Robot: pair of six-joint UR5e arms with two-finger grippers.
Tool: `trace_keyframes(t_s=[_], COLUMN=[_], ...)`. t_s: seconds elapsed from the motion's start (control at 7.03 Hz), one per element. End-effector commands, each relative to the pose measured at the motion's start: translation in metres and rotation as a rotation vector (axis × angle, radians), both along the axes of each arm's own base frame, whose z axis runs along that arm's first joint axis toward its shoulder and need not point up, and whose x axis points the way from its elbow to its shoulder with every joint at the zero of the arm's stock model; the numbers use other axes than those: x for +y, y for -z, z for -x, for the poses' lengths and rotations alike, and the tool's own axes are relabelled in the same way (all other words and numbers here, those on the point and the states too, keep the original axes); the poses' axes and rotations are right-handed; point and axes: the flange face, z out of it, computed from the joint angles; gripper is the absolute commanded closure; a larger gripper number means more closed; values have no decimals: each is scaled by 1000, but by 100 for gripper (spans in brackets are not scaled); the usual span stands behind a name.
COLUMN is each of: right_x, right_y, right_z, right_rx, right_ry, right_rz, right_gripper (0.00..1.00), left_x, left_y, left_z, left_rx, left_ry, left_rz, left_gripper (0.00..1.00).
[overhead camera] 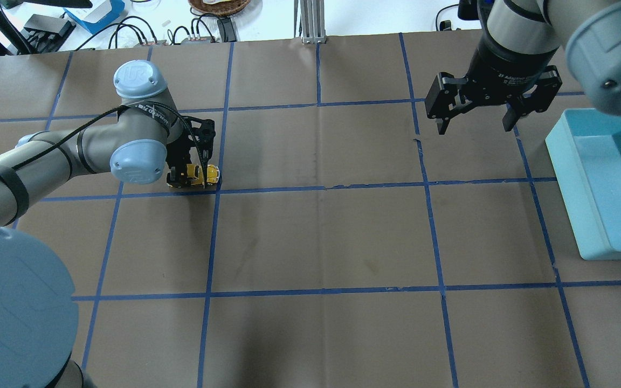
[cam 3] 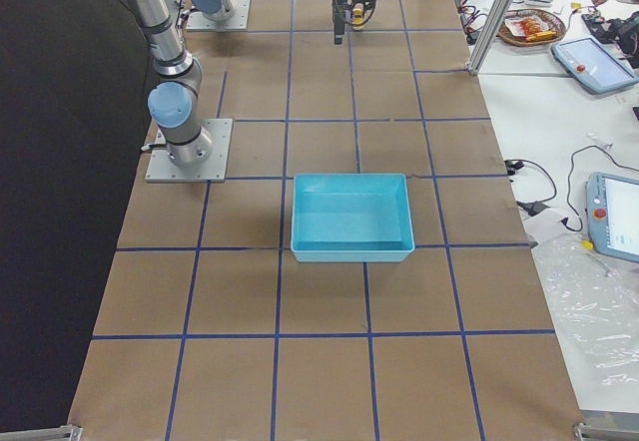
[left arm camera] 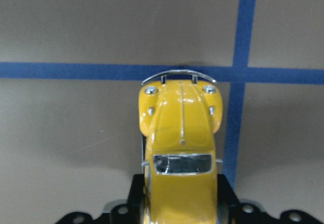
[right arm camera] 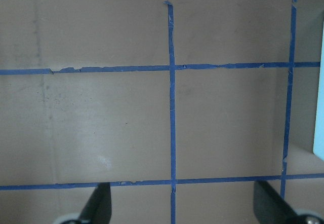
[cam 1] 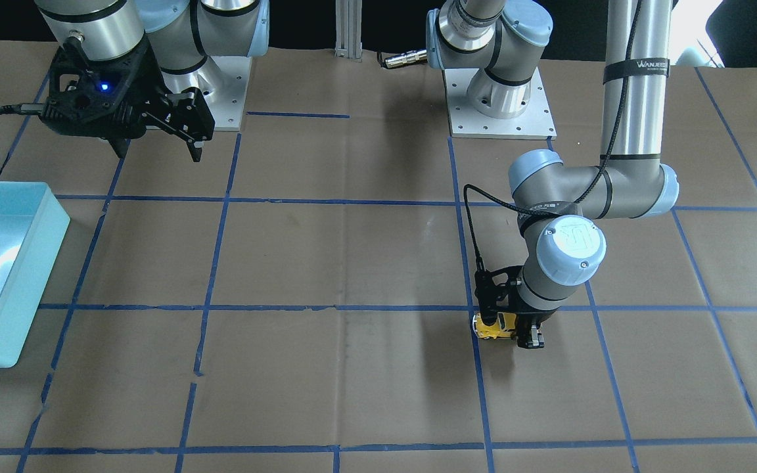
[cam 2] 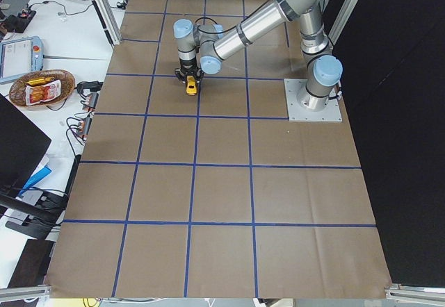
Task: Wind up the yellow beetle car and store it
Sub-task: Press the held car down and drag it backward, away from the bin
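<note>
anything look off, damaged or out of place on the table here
Only minor wear: the blue tape grid is frayed and chipped in spots, with a small torn flap near the right gripper. The yellow beetle car sits upright and looks intact between the fingers of the left gripper. Nothing is spilled.

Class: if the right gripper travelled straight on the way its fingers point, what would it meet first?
Most likely the bare paper-covered table, near a blue tape crossing. The open right gripper points down at it, and the teal bin sits off to the side.
</note>
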Motion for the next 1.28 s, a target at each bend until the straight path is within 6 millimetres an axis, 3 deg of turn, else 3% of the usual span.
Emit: trace_keyframes(t_s=[0.0,0.43,1.14], right_x=[1,1,1], right_y=[0,1,1], right_z=[-1,0,-1], right_rx=[0,0,0], right_ry=[-2,0,-2], right_rz=[0,-4,-4], right_gripper=[1,1,1], left_x=[1,3,2], left_y=[3,3,7], left_z=[-5,-6,-31], left_rx=[1,0,5], left_ry=[-1,4,-22], left_rz=[-8,-10,-19], left_gripper=[100,100,100])
